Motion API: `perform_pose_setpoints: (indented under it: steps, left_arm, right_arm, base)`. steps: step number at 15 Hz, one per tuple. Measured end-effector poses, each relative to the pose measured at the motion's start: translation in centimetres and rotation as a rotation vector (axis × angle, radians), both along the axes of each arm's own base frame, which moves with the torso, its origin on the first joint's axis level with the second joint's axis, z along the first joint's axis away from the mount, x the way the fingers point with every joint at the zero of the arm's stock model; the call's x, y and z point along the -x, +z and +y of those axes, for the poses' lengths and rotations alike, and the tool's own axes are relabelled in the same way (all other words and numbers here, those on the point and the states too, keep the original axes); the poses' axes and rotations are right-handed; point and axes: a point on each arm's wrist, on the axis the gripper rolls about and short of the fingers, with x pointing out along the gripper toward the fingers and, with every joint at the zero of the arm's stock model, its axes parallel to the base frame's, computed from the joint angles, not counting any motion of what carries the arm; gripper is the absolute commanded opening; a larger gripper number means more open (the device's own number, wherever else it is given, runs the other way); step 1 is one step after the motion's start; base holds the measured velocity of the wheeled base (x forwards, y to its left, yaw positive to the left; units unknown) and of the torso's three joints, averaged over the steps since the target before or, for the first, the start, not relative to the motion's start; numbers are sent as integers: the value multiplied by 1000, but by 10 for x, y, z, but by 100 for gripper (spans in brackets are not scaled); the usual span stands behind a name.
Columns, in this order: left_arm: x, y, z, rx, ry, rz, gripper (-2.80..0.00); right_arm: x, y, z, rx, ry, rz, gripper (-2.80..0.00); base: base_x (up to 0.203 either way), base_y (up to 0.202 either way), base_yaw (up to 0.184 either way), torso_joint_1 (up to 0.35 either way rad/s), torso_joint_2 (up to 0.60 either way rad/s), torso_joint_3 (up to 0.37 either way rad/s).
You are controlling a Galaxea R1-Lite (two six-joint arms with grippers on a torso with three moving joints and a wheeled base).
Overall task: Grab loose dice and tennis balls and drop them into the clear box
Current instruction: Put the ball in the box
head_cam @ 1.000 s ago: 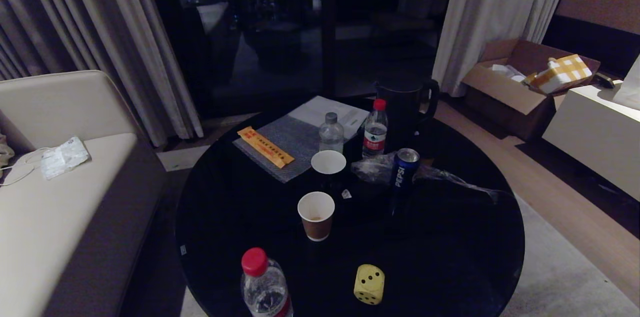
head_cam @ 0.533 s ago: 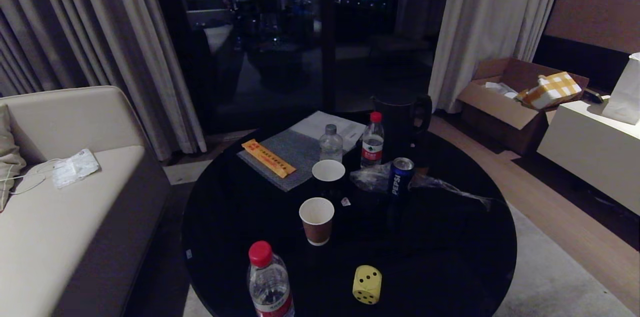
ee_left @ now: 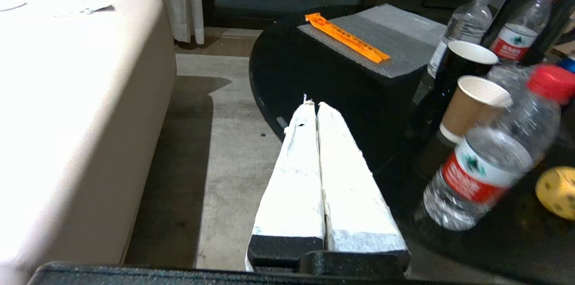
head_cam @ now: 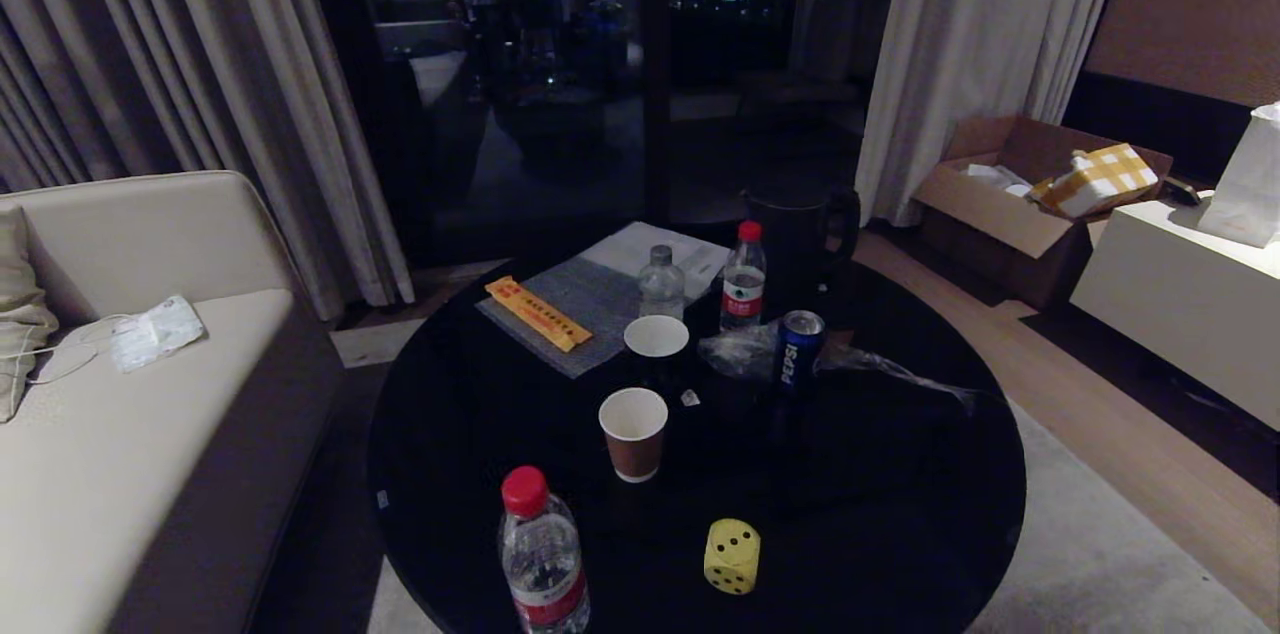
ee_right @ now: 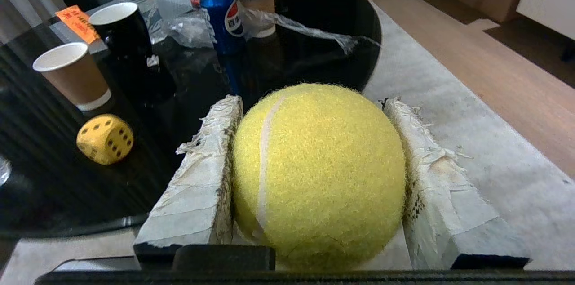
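my right gripper [ee_right: 310,136] has a tennis ball [ee_right: 318,172] clamped between its taped fingers [ee_right: 202,177], one pad pressed on each side of the ball. it hangs off the near edge of the round black table [head_cam: 900,474], over the pale rug [ee_right: 471,141]. my left gripper [ee_left: 313,107] has its two white fingers pressed flat together with nothing between them, and it sits at the table's near left edge, by the sofa [head_cam: 120,434].

neither arm shows from the head camera. there i see one yellow die [head_cam: 732,556] lying near the front edge of the table, apart from everything else. a red-capped bottle [head_cam: 540,554] stands to its left, right at the front rim. behind them a brown paper cup [head_cam: 633,432] stands upright, then a dark cup [head_cam: 656,346], a pepsi can [head_cam: 799,347] beside crumpled plastic wrap [head_cam: 740,349], and two more bottles [head_cam: 745,276] farther back. an orange packet [head_cam: 537,313] lies on a grey mat [head_cam: 590,299] at the far left of the table.

i can't find the clear box in any view.
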Motion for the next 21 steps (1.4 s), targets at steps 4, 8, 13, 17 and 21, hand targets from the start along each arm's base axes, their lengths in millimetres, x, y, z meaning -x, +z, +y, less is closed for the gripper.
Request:
perform_pose_setpoints:
  steps: [4,8,13,17,21]
  left_arm:
    - [0,0,0,1,0,-1,-280]
    - [0,0,0,-61,-14,5,-280]
    - [0,0,-1,-108,-37,6,-280]
    - [0,0,-1,-107,-36,6,-280]
    - [0,0,-1,-102,-35,6,-280]
  right_arm:
    - [0,0,0,1,0,0,-280]
    - [0,0,0,0,0,0,-280]
    - [0,0,0,0,-1,0,-280]
    - [0,0,0,0,0,0,-280]
    - [0,0,0,3,0,0,-280]
  base:
    - [-187,0,-1,5,1,1]
    - [-186,0,1,0,4,3]
    - [-185,0,-1,5,2,4]
    - [-185,0,0,3,2,-1]
    - [-183,0,-1,1,3,3]
